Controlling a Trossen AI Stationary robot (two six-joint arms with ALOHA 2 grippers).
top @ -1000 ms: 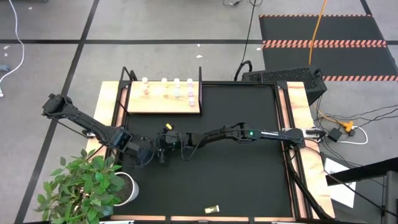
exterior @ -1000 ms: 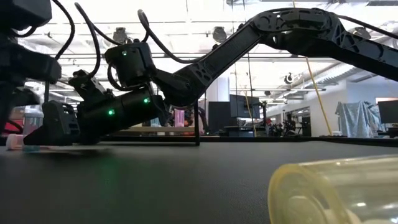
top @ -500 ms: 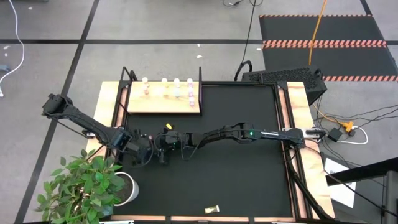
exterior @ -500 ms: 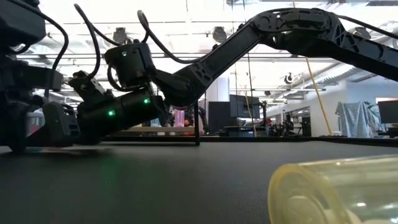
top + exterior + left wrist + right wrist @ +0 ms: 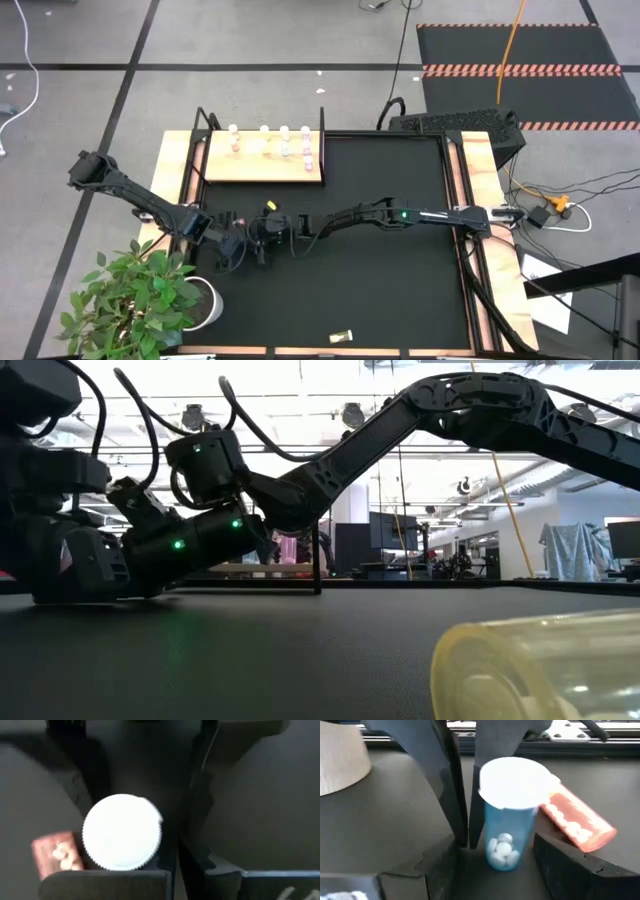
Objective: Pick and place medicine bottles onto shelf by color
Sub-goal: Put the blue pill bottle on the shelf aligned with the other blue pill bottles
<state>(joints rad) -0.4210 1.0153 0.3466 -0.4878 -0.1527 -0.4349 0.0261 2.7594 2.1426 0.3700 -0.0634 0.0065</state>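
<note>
Right gripper (image 5: 495,865) low near the mat's left edge, fingers spread around an upright blue bottle (image 5: 506,837) with a white cap; a pink bottle (image 5: 576,822) lies beside it. Left gripper (image 5: 236,248) close by, fingers together. Other bottles (image 5: 283,141) stand on the shelf (image 5: 262,165) at the mat's far left corner.
</note>
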